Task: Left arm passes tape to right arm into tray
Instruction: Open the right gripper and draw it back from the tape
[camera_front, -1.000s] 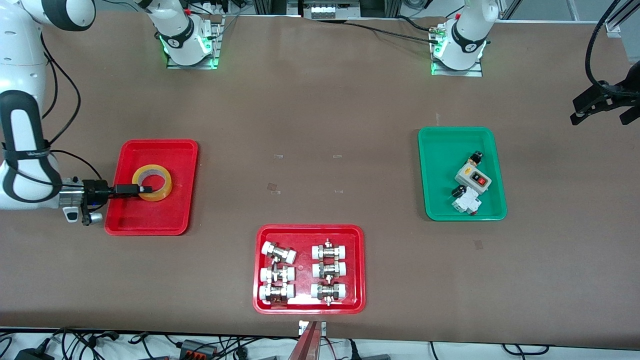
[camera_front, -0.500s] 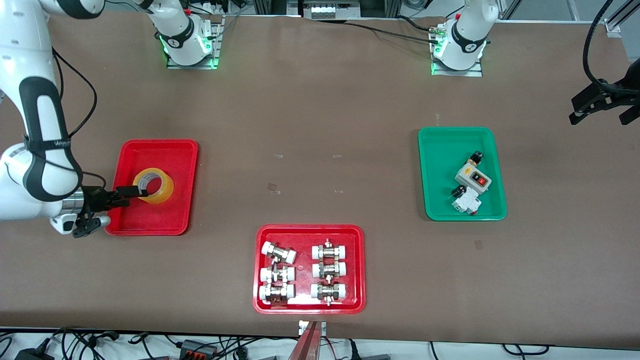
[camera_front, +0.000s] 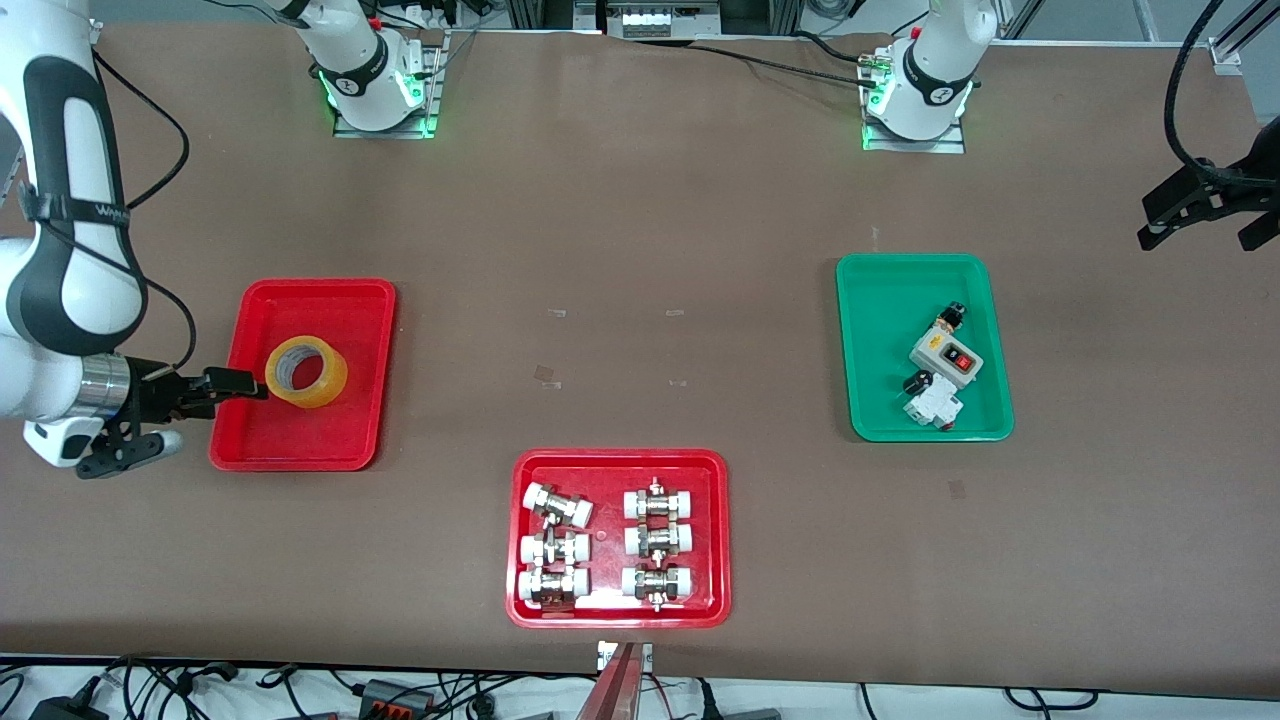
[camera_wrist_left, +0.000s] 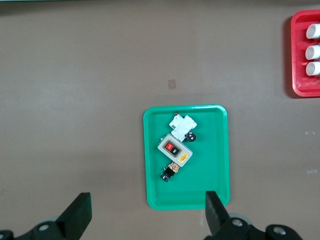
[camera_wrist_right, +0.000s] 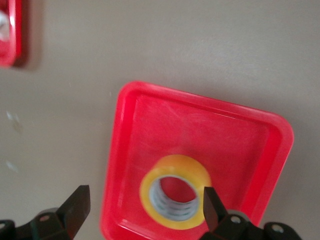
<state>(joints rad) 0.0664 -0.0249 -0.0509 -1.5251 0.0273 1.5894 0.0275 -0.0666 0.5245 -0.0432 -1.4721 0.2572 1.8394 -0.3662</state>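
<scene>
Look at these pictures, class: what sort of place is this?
Probably a robotics lab bench: two arm bases bolted to a brown table, sorting trays such as the green tray of electrical parts, and loose cables along the table's edge.

The right arm (camera_front: 65, 200) comes down along its own end of the tabletop (camera_front: 640, 250), the black-banded forearm nearly vertical and the silver wrist ring turned sideways. Its end effector (camera_front: 225, 385) points steeply down over the red tray with the tape roll, low, both fingers spread wide with nothing between them. The left arm (camera_front: 935, 60) shows mostly its base; its end effector (camera_front: 1205, 205) hangs high over its own end of the tabletop with the black braided cable running to it, facing down, fingers (camera_wrist_left: 77, 215) parted wide and empty.
</scene>
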